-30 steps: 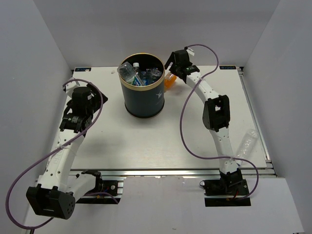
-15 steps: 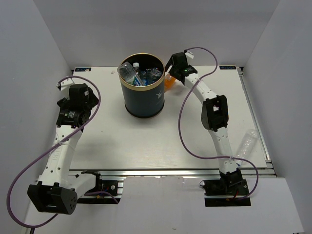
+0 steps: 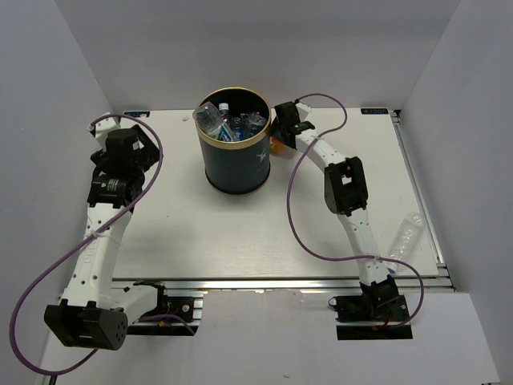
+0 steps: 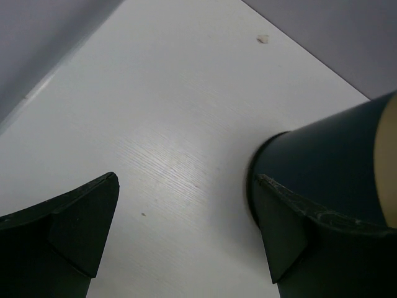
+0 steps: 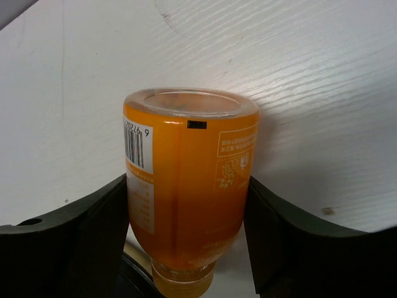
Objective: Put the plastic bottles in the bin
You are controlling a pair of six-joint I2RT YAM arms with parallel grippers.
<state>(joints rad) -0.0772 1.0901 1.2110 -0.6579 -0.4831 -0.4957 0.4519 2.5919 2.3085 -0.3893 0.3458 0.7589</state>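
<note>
The bin (image 3: 235, 156) is a tall navy bucket with a gold rim, standing at the back middle of the table. Several clear plastic bottles (image 3: 220, 120) with blue labels lie inside it. The small orange bottle (image 5: 186, 180) sits between my right gripper's (image 5: 186, 181) fingers, cap toward the wrist, and both pads touch its sides. In the top view my right gripper (image 3: 280, 127) is just right of the bin, with a bit of the orange bottle (image 3: 275, 145) showing below it. My left gripper (image 4: 186, 178) is open and empty over the table, left of the bin (image 4: 335, 161).
One clear bottle (image 3: 407, 233) lies by the table's right edge, near the metal rail. White walls close in the back and both sides. My left arm (image 3: 120, 164) stands near the left wall.
My right gripper has moved down and now has the orange bottle between its fingers. My left arm has swung left and back, away from the bin.
</note>
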